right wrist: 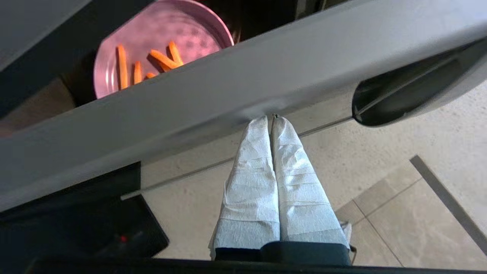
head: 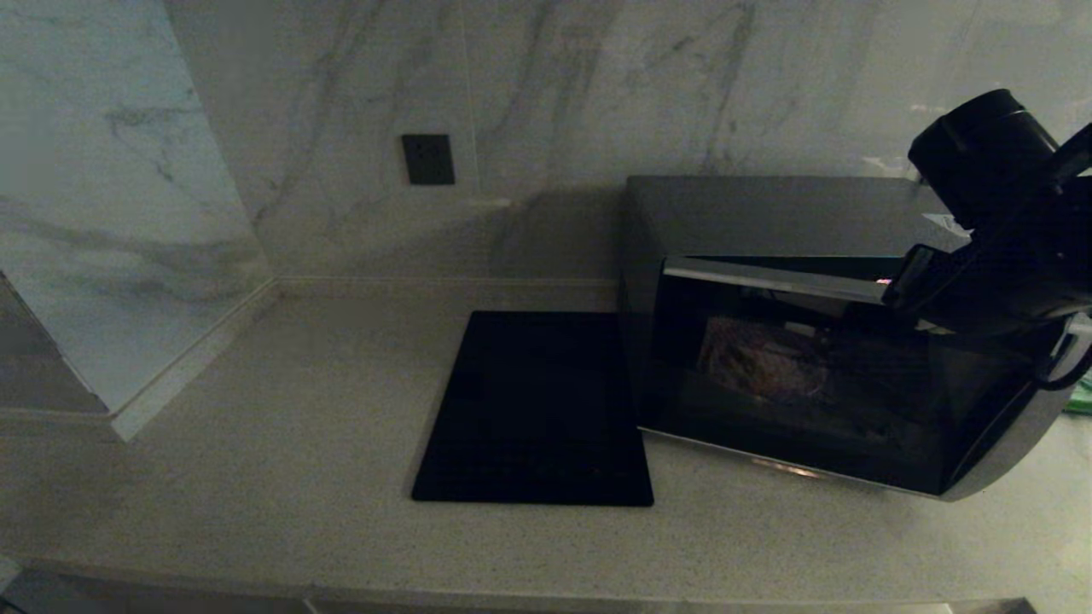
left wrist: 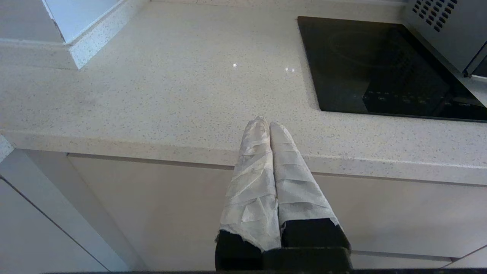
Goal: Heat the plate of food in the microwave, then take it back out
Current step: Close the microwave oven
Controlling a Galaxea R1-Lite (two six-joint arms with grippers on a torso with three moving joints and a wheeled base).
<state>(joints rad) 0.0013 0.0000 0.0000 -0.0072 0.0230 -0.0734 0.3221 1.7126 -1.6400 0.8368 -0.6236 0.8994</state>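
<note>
speckled counter (head: 256, 477), marble walls (head: 597, 85)

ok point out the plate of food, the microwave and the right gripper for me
plate of food (right wrist: 159, 57), right wrist view, on the bare pink face of the plate beside the sticks
microwave (head: 819, 384), head view, on its black glass door
right gripper (right wrist: 271, 118), right wrist view, at the tips of its shut wrapped fingers

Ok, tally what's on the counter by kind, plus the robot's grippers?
Microwave: 1
Plate of food, inside the microwave: 1
Black slab: 1
Grippers: 2, left gripper, right gripper, both shut
Total: 5
</note>
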